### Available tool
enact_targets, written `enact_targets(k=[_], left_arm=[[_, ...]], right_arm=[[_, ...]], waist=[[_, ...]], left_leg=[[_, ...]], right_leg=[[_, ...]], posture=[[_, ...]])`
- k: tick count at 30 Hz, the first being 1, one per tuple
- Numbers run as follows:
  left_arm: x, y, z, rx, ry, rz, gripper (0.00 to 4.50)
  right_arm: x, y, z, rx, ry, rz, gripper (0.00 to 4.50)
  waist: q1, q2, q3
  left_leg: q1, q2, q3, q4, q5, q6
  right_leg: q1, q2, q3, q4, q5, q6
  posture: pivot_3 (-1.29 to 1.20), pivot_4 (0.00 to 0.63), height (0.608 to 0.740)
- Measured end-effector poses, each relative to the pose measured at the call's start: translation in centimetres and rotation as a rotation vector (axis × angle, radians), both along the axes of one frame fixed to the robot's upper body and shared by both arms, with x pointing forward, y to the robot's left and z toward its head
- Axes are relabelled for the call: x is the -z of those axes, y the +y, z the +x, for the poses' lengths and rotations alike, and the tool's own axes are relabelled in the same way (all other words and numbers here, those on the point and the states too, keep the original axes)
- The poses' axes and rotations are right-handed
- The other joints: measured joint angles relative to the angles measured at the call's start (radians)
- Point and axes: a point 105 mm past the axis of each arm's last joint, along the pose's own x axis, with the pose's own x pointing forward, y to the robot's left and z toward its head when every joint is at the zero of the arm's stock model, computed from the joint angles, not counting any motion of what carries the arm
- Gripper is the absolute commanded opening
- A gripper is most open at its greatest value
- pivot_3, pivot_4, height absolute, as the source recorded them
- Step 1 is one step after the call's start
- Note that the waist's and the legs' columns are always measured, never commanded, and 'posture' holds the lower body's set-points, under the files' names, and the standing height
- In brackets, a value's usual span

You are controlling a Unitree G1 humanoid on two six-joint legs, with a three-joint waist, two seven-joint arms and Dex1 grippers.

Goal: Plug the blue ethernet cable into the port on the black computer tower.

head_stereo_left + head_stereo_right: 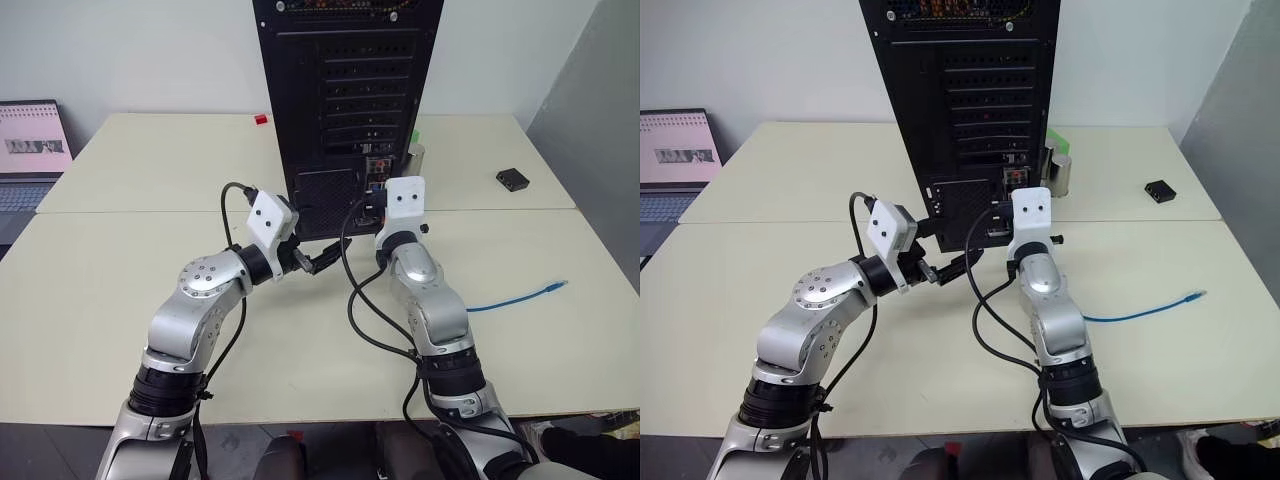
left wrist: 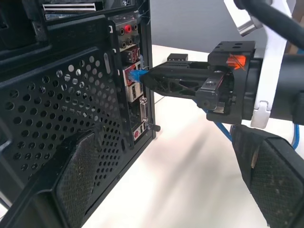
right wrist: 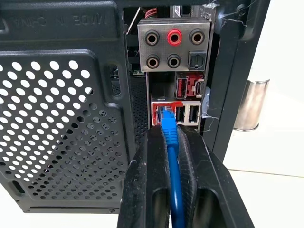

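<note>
At centre frame the right gripper is clamped on the blue ethernet cable, its plug tip hidden at a port of the black computer tower, embossed casing lettering upside down but readable, while the left gripper hangs spread apart lower left.
</note>
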Motion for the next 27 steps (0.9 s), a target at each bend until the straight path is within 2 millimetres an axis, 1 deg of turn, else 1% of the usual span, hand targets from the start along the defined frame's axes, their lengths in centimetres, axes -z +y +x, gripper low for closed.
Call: enact_targets(k=[6,15,17,18,19,20,22,24,27], left_arm=[[0.5,0.2,0.3,-0.014,0.013,0.004,4.5],[0.5,0.1,0.3,-0.013,0.013,0.001,4.5],[0.5,0.1,0.3,-0.014,0.013,0.001,4.5],[0.5,0.1,0.3,-0.014,0.013,0.001,4.5],[0.5,0.1,0.3,-0.015,0.012,0.002,4.5],[0.5,0.1,0.3,-0.016,0.012,0.003,4.5],[0.5,0.2,0.3,-0.017,0.012,0.004,4.5],[0.5,0.2,0.4,-0.021,0.01,0.007,4.5],[0.5,0.3,0.4,-0.028,0.005,0.015,4.5]], right_arm=[[-0.1,0.3,0.2,-0.01,0.002,-0.003,0.0],[-0.1,0.5,0.3,-0.025,0.009,0.007,0.0],[-0.1,0.6,0.3,-0.032,0.009,0.013,0.7],[-0.1,0.7,0.2,-0.036,0.009,0.013,0.7],[-0.1,0.7,0.2,-0.045,0.009,0.014,0.93],[-0.1,0.8,0.1,-0.055,0.008,0.015,1.26],[-0.1,0.7,-0.3,-0.066,0.005,0.026,1.63],[0.6,0.6,-0.9,-0.081,0.022,0.031,2.08],[1.2,-0.4,-1.7,-0.09,0.039,0.014,2.73]], waist=[[-0.003,0.0,0.0],[-0.007,0.0,0.0],[-0.01,0.0,0.0],[-0.011,0.0,0.0],[-0.013,0.0,0.0],[-0.013,0.0,0.0],[-0.012,0.0,0.0],[-0.01,0.0,0.0],[-0.005,0.0,0.0]], left_leg=[[0.0,0.0,0.0,0.0,0.0,0.0],[0.0,0.0,0.0,0.0,0.0,0.0],[0.0,0.0,0.0,0.0,0.0,0.0],[0.0,0.0,0.0,0.0,0.0,0.0],[0.0,0.0,0.0,0.0,0.0,0.0],[-0.001,0.0,0.0,0.0,0.0,0.0],[-0.002,0.0,-0.001,-0.001,0.0,0.0],[-0.003,0.0,0.0,-0.001,0.0,0.0],[-0.007,-0.001,0.0,0.0,0.0,0.0]], right_leg=[[0.0,0.0,0.0,0.0,0.0,0.0],[0.0,0.0,0.001,0.0,0.0,0.0],[0.0,0.0,0.0,0.0,0.0,0.0],[0.0,0.0,0.0,0.0,0.0,0.0],[0.0,0.0,0.0,0.0,0.0,0.0],[-0.001,0.0,0.0,0.0,0.0,0.0],[-0.001,0.0,0.0,0.0,0.0,0.0],[-0.002,-0.001,0.0,-0.001,0.0,0.0],[-0.006,-0.002,0.0,0.0,0.0,0.0]], posture=[[0.0,0.15,0.74],[0.0,0.15,0.74],[0.0,0.15,0.74],[0.0,0.15,0.74],[0.0,0.15,0.74],[0.0,0.15,0.74],[0.0,0.15,0.74],[0.0,0.15,0.74],[0.0,0.15,0.74]])
